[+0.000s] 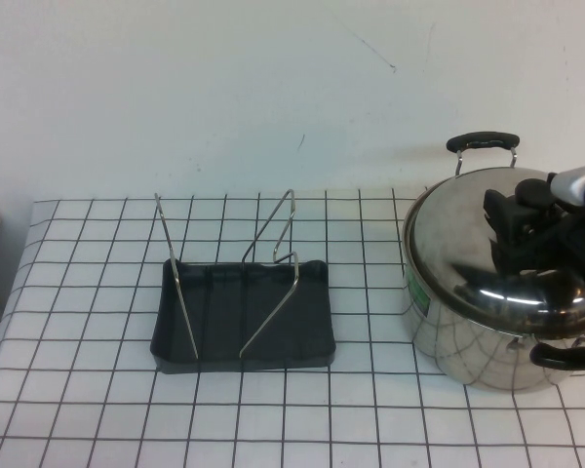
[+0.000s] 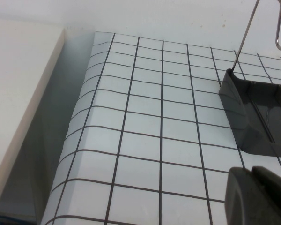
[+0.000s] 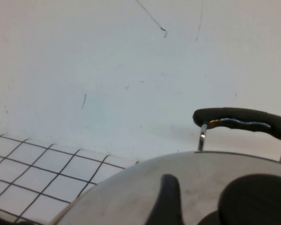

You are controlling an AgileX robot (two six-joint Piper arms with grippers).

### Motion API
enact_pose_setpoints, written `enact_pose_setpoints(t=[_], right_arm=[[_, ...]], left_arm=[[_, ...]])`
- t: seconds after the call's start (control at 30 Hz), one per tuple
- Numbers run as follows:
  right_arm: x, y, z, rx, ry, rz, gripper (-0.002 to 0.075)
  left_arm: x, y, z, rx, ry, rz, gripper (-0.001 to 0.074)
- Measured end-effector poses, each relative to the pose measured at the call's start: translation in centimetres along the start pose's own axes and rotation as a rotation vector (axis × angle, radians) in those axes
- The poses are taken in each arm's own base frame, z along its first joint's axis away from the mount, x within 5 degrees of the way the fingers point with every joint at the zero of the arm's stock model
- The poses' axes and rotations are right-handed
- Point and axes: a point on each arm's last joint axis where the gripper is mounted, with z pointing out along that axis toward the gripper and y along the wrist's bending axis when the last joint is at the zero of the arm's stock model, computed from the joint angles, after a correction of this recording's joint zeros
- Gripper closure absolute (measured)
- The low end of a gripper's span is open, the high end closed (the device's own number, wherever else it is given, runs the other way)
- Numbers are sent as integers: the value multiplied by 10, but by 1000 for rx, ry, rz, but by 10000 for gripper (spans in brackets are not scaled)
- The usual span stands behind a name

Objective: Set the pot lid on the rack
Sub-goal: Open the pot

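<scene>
The lid (image 1: pixel 487 258) sits on the pot (image 1: pixel 468 351) at frame right (rack (image 1: pixel 242 317) centre). Right gripper (image 1: pixel 517 229) over it, jaws spread; left gripper (image 2: pixel 260 197), jaws pressed together, above the counter (image 1: pixel 78 390).

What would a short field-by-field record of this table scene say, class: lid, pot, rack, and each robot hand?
pot lid: resting on the pot, black knob at its centre
pot: on the table's right side
rack: left of the pot, apart from it, holding nothing
right hand: open, over the lid at its knob
left hand: shut, raised beside the rack, holding nothing
table: black grid on white
</scene>
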Motion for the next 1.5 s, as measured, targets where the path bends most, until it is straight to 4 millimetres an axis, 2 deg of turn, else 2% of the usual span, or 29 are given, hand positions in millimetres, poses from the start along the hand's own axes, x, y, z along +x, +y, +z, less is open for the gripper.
enact_pose_setpoints(t=[0.3, 0.37, 0.5, 0.67, 0.77, 0.93, 1.13, 1.37, 1.5], right_arm=[[2, -2, 9, 22, 5, 24, 160], [3, -2, 9, 22, 7, 23, 214], [2, -1, 9, 18, -9, 18, 394], [0, -1, 9, 14, -29, 14, 392], [-8, 0, 6, 9, -67, 15, 392], [-43, 1, -11, 5, -183, 5, 392], [-79, 3, -40, 7, -233, -12, 392], [-103, 4, -74, 11, -196, 7, 392], [-110, 7, -86, -6, -191, -18, 392]], left_arm=[[0, 0, 0, 0, 0, 0, 738], [0, 0, 0, 0, 0, 0, 738], [0, 0, 0, 0, 0, 0, 738], [0, 0, 0, 0, 0, 0, 738], [0, 0, 0, 0, 0, 0, 738], [0, 0, 0, 0, 0, 0, 738], [0, 0, 0, 0, 0, 0, 738], [0, 0, 0, 0, 0, 0, 738], [0, 0, 0, 0, 0, 0, 738]])
